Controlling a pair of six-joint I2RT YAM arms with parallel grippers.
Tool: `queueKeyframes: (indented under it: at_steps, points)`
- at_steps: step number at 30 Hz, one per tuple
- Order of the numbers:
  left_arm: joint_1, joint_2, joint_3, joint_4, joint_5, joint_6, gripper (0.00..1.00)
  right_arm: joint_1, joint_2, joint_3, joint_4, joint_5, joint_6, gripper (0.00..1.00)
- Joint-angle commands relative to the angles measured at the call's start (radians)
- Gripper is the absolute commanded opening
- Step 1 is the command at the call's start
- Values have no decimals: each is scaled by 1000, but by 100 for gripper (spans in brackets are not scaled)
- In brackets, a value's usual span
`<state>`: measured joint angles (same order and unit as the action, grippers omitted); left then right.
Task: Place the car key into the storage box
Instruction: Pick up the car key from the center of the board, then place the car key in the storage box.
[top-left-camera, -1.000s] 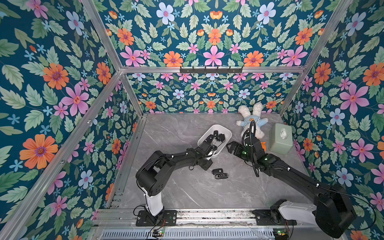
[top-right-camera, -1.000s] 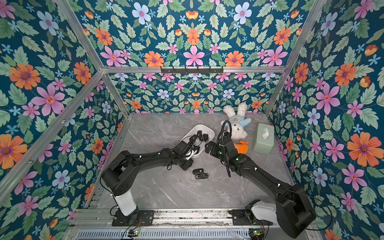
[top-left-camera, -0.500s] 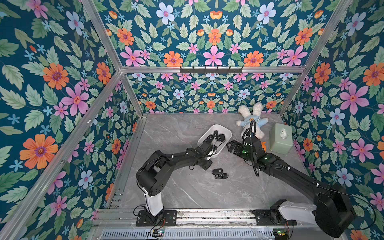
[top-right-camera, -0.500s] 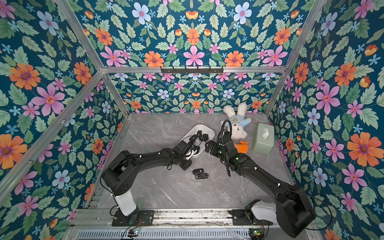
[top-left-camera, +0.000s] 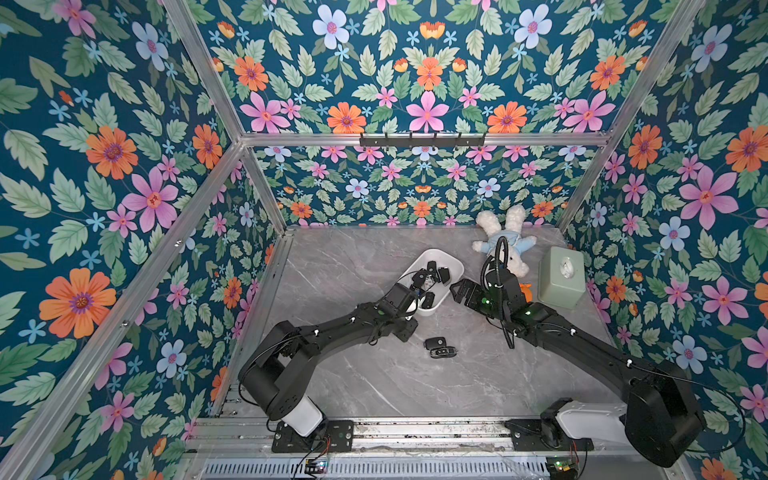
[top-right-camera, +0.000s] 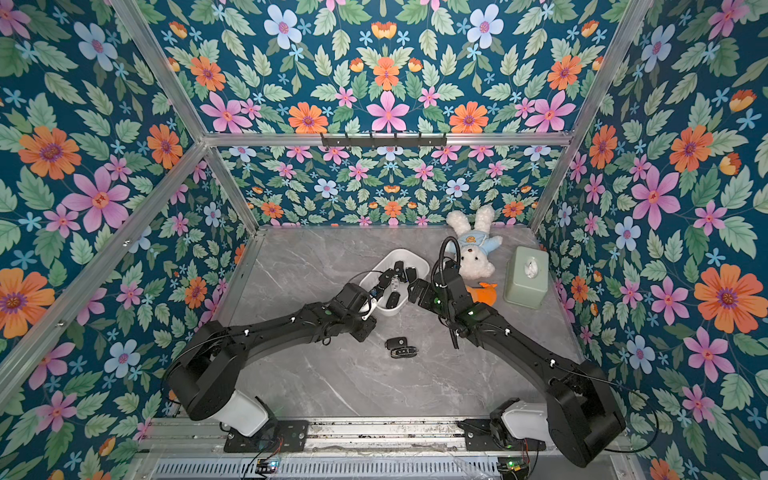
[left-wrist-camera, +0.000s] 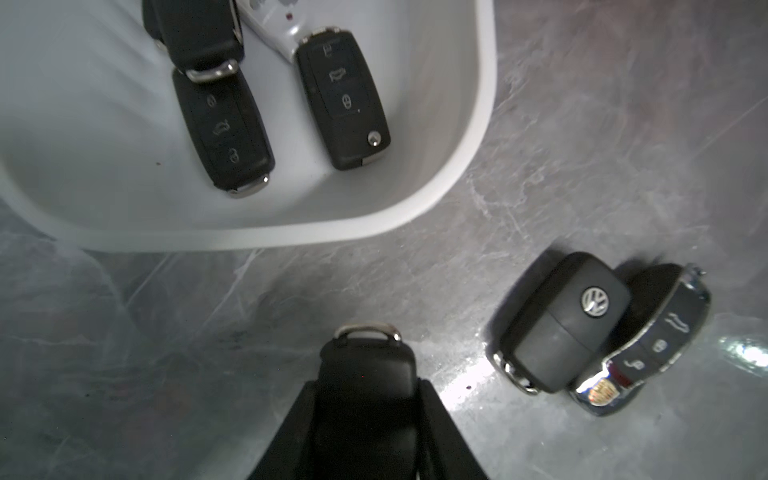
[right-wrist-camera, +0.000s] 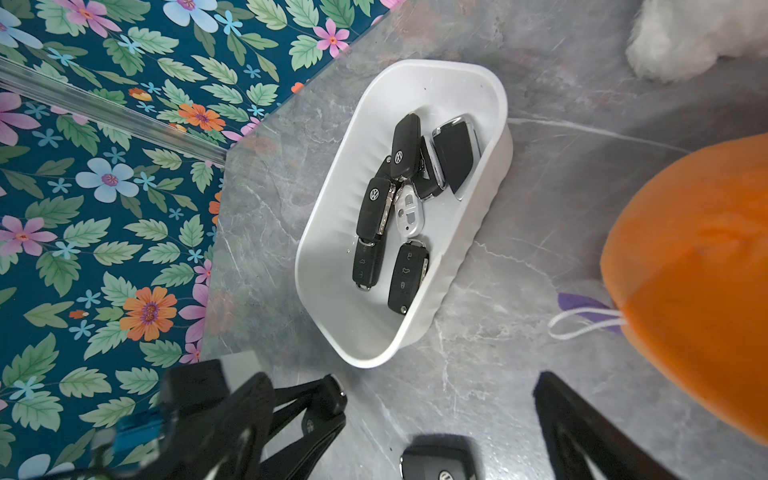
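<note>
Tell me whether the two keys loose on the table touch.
Touching. The left wrist view shows the badged key pressed against the chrome-trimmed key, no gap between.

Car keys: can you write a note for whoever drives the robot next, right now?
Left gripper: shut on a black car key fob with a silver loop, just short of the shallow white plastic storage box, not over it.
Right gripper: open, empty, near the box.
Done: several black fobs and a white fob lie in the box.
To do: drop the held fob in, then fetch the two touching black fobs on the grey marbled table.
</note>
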<state>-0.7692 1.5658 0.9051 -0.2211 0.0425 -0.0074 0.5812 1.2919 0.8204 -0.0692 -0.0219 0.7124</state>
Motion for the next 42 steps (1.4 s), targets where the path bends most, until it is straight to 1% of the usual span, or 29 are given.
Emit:
queueKeyframes:
  at_steps: [1,6,9,14,20,27,31,35,42]
  points:
    - [8,-39,0,53,4,-36,25,-9,8,5,-7,-11,6,99]
    - [21,-58,43,65,28,-41,26,-25,7,-1,5,-40,28,99]
    - [28,-35,93,72,38,-40,26,-46,2,-17,19,-72,48,99]
    - [30,41,184,120,55,-39,26,-96,-31,-91,111,-187,100,99]
    - [36,178,317,126,65,-41,26,-133,-74,-144,138,-227,130,99]
    - [47,341,481,47,41,-46,26,-142,-126,-164,119,-197,122,99]
    - [50,410,553,7,24,-51,26,-143,-172,-201,152,-157,135,99]
    - [50,464,606,-26,17,-52,27,-143,-242,-270,221,-93,174,99]
    - [50,527,656,-65,10,-46,28,-143,-295,-319,253,-38,176,99]
